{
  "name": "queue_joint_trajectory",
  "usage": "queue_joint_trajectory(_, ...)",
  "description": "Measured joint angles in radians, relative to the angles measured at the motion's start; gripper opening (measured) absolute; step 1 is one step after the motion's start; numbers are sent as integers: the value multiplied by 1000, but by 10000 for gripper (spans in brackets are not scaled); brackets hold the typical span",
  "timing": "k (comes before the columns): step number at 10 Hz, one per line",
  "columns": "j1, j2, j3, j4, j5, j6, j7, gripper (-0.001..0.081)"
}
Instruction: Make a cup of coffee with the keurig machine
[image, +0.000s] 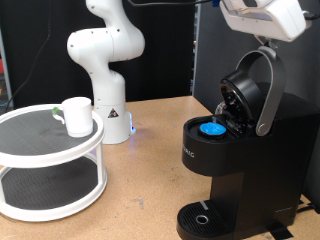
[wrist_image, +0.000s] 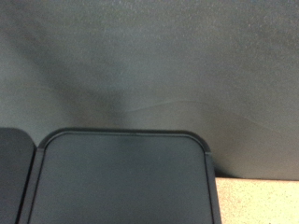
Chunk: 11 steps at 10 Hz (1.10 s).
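Keurig (image: 235, 150) with lid raised, blue-topped pod (image: 211, 128) seated inside. Cup (image: 77, 116) stands on white tiered stand (image: 50, 165), well apart. Gripper (image: 262, 17) above the lid handle (image: 266, 95); finger state indiscernible.

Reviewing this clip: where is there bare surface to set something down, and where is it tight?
Bare wooden tabletop lies between the white two-tier stand and the keurig machine. The stand's top tier has room beside the cup. It is tight around the machine's open lid, where the hand hangs just above, and the blue-topped pod fills the chamber.
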Motion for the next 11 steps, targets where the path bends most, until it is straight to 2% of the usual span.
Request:
queue_joint_trajectory(4, -42, -20, -63, 18, -73, -160, -95, 2)
queue_joint_trajectory(6, -64, -20, -94, 15, -96, -208, -133, 2)
queue_joint_trajectory(11, -104, -7, -115, -7, -169, -190, -130, 2)
